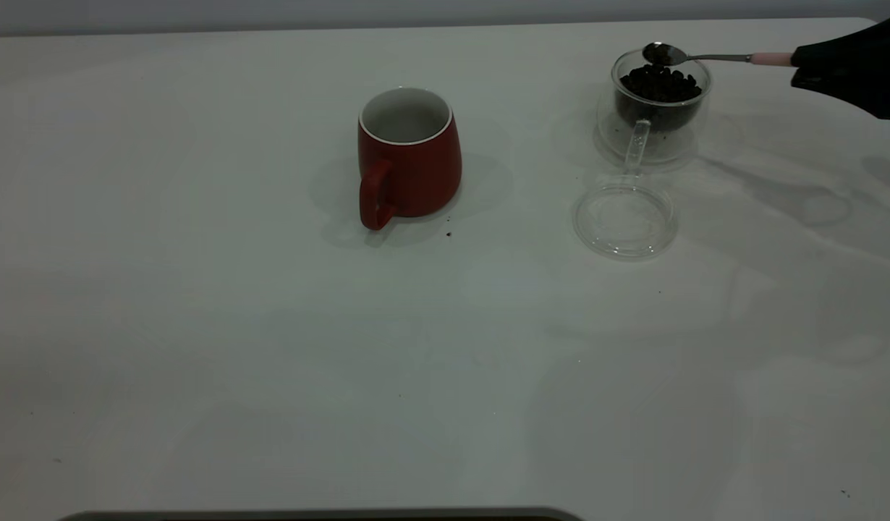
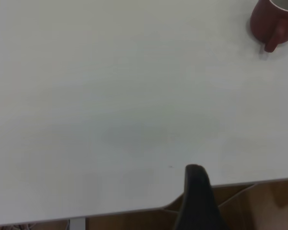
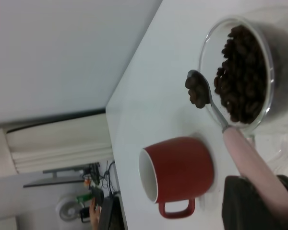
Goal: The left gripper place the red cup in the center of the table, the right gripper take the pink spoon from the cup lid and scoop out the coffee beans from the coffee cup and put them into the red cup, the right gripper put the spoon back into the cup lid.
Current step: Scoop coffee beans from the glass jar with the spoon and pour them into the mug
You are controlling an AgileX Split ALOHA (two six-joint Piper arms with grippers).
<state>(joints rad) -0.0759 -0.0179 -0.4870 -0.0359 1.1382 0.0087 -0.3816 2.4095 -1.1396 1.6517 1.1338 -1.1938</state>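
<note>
Scanning from the left: bare white desk (image 1: 199, 325) first, marked only by a few dark specks. Left claw (image 2: 198, 201) out of the exterior view altogether; in the left wrist view just one dark finger showing, parked over the desk's near edge, open or closed impossible to tell.

Near the middle, standing upright: red cup (image 1: 409, 153), dark red outside, wider at the base, white rim and white inside, thick loop handle turned toward the camera. Nothing visible inside it from the exterior view. One dark crumb lying just beside its base.

Further right, flat on the desk: cup lid (image 1: 625, 221), a clear glass disc with a raised rim, hard to make out against the white surface. Just behind it, handle nearly reaching the lid: coffee cup (image 1: 653, 108), clear double-walled glass, heaped with dark coffee beans (image 1: 660, 85).

Held level over that cup's rim: pink spoon (image 1: 713, 57), metal bowl carrying a few beans, thin neck, pale pink handle running into the right claw (image 1: 803, 66). Right claw closed on the handle end, its black body cut off by the frame's right edge. In the right wrist view, the loaded spoon bowl seen beside the bean heap, red cup beyond.
</note>
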